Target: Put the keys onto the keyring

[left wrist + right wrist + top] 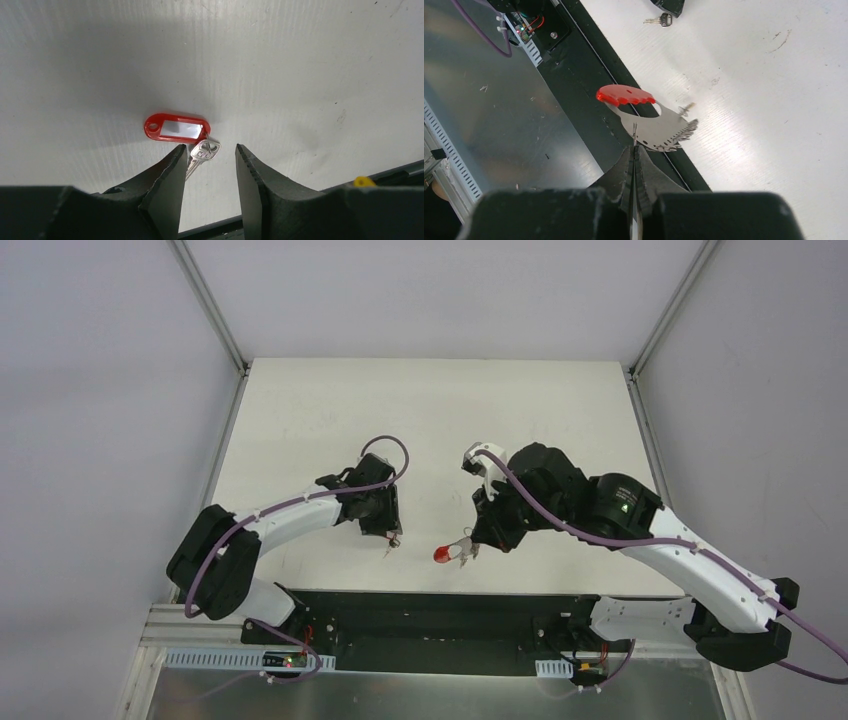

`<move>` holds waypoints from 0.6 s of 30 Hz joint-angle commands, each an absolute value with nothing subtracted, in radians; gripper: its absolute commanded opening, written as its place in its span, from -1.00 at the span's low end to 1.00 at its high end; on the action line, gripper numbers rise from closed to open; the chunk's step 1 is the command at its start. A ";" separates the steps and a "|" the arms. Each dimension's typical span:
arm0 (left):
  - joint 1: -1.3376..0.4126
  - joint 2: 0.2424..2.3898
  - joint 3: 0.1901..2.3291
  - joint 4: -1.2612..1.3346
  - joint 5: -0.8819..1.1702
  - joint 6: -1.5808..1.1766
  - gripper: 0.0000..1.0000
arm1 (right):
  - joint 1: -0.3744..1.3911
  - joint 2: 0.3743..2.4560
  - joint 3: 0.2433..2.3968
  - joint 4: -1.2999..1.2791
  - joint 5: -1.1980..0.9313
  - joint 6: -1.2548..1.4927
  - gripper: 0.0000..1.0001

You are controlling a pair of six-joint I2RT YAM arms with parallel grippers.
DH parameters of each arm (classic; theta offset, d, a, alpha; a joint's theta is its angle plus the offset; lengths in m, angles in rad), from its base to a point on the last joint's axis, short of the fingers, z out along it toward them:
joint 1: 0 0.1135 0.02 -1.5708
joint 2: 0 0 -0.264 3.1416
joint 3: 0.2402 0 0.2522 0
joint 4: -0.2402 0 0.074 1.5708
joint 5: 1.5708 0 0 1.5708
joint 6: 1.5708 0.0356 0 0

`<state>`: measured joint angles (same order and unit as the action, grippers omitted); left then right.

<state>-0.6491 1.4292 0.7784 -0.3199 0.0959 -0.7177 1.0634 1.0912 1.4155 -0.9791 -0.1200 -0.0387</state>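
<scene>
**Key lying head-first in the gap of the spread left fingers**

Starting at the left gripper [210, 148] — spread, with a clear gap between its two fingers, pointing down at the table [300, 75]. Right in that gap, flat on the surface: the rounded head of a silvery key [204, 151]. Cannot tell whether touched by either finger. Long axis running from the head back toward the left-hand finger in the wrist view, with the blade slipping out of sight beneath it, so slanted across the gap rather than square to it. Just beyond the head, seemingly joined by a small ring: a red tag [175, 128], lying crosswise, clear of the fingertips. Calls, by my reading, for closing on the head rather than the blade; risks nudging the key sideways along that slant.

Over at the right gripper [634, 148] — pressed together, pinching a thin metal ring that holds a silvery toothed piece [654, 131] joined to a red curved loop [624, 94], likely the keyring end of the job, held up over the table's near edge. Well apart from the key, off to its right in the top view. Plainly nearer the key: the left arm
</scene>
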 commanded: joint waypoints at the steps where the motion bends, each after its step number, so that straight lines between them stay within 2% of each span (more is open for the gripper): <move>1: -0.658 1.455 0.833 -0.331 0.073 -0.693 -0.23 | 1.057 1.072 1.411 -0.946 -0.129 -0.017 -1.00; 18: -0.658 1.503 0.852 -0.338 0.093 -0.677 -0.37 | 1.038 1.063 1.390 -0.933 -0.156 -0.018 -1.00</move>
<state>-0.6491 1.4868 0.8165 -0.3210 0.0956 -0.6933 1.0466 1.0889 1.3918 -0.9707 -0.1402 -0.0364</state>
